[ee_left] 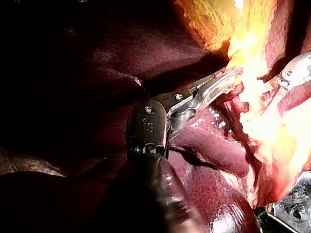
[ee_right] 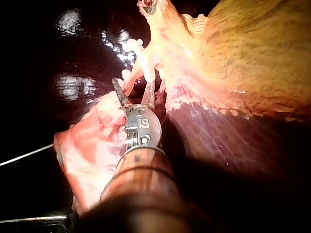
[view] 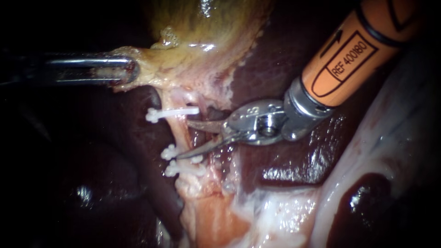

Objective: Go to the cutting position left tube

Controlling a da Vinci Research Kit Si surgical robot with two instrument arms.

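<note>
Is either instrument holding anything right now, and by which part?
The left instrument has its jaws shut on the gallbladder, at its narrow end above the tube. The right instrument holds nothing: its blades stand open at the tube.

Gallbladder [view: 206, 23] sits top centre, yellow-green, wet glare on it; its pale pinkish lower end narrows toward mid-frame. Liver [view: 285, 151] fills most of the rest: dark maroon, glossy, w/ bright highlights centre-right & lower left. Pale pink-orange fatty tissue [view: 216, 220] runs down to btm centre. Whitish membrane [view: 390, 133] sweeps diagonally along the right side, upper right to btm. A dark red shiny lump [view: 367, 202] lies lower right, bordered by that membrane.
</note>
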